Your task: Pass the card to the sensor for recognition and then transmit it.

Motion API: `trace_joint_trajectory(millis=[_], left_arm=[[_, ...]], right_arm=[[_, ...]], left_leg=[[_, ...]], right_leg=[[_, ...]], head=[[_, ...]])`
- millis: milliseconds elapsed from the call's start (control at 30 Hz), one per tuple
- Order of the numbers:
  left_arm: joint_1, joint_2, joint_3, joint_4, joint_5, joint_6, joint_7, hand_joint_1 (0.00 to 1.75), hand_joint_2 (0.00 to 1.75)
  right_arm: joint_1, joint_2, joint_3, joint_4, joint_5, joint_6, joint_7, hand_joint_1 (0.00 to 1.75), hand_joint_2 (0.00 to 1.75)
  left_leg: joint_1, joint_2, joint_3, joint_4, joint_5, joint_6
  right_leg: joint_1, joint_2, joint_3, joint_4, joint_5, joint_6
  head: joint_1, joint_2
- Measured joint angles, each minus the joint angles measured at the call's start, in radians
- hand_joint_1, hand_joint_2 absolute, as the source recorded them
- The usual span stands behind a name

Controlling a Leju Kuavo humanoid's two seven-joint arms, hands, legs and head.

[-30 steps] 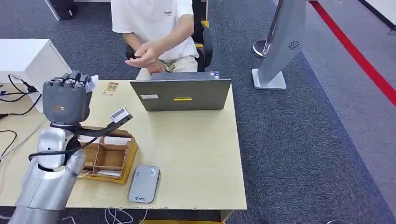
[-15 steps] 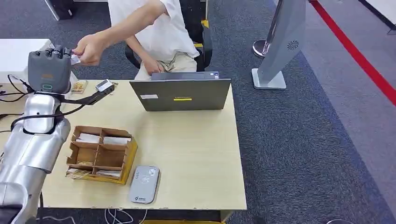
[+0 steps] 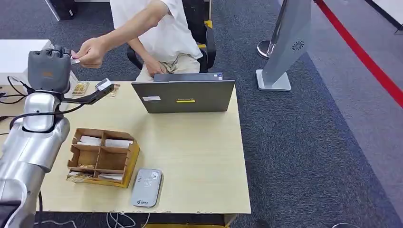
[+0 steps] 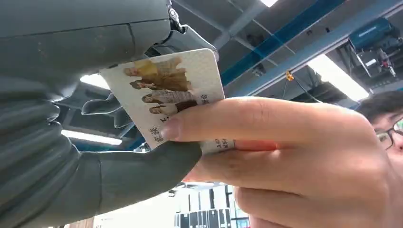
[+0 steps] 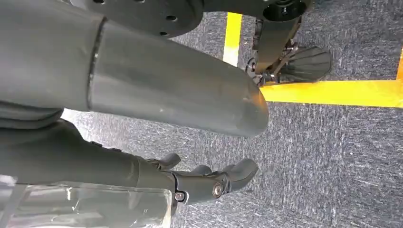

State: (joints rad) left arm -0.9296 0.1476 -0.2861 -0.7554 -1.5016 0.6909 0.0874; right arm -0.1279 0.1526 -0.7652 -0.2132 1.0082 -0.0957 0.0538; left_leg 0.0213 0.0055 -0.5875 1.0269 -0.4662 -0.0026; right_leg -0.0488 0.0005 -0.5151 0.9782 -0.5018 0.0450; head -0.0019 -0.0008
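Head view: the robot's left hand (image 3: 46,71) is being held raised at the far left end of the table (image 3: 199,156), with a seated person's hand (image 3: 90,51) reaching across to it.
Left hand: its thumb and fingers are gripping the card (image 4: 166,95) from one side, as the left wrist view is showing.
Card: it is sitting between the robot's left hand and the person's hand (image 4: 285,156), whose thumb and fingers are pinching its other edge; printed figures and text are showing on its face.
Right hand: the right hand (image 5: 209,183) is hanging over grey carpet with its fingers apart and holding nothing.
Sensor: the grey card reader (image 3: 147,187) is lying flat near the table's front edge, just beside the wooden organiser tray (image 3: 129,164).
Laptop: the open laptop (image 3: 184,96) is standing at the far side of the table in front of the person.
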Motion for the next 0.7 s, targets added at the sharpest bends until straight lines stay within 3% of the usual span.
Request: trace_joint_trajectory(millis=[233,400,700], left_arm=[[0.004,-0.003,0.0,0.014,0.034,0.0,-0.007,0.0,1.75],[0.037,-0.009,0.0,-0.002,0.078,0.0,-0.046,0.0,1.75],[0.125,-0.037,0.0,-0.124,0.102,-0.016,-0.056,0.0,1.75]], right_arm=[[0.0,0.0,0.0,0.0,-0.003,0.0,-0.001,0.0,0.0],[0.001,0.0,0.0,0.0,-0.008,-0.001,-0.003,0.0,0.0],[0.005,0.0,0.0,0.0,-0.021,-0.005,-0.006,0.0,0.0]], left_leg=[[0.0,0.0,0.0,0.0,0.0,0.0],[0.0,0.0,0.0,0.0,0.0,0.0],[0.0,0.0,0.0,0.0,0.0,0.0]], right_leg=[[0.0,0.0,0.0,0.0,0.0,0.0],[0.0,0.0,0.0,0.0,0.0,0.0],[0.0,0.0,-0.001,0.0,0.0,0.0]], head=[[0.0,0.0],[0.0,0.0],[0.0,0.0]])
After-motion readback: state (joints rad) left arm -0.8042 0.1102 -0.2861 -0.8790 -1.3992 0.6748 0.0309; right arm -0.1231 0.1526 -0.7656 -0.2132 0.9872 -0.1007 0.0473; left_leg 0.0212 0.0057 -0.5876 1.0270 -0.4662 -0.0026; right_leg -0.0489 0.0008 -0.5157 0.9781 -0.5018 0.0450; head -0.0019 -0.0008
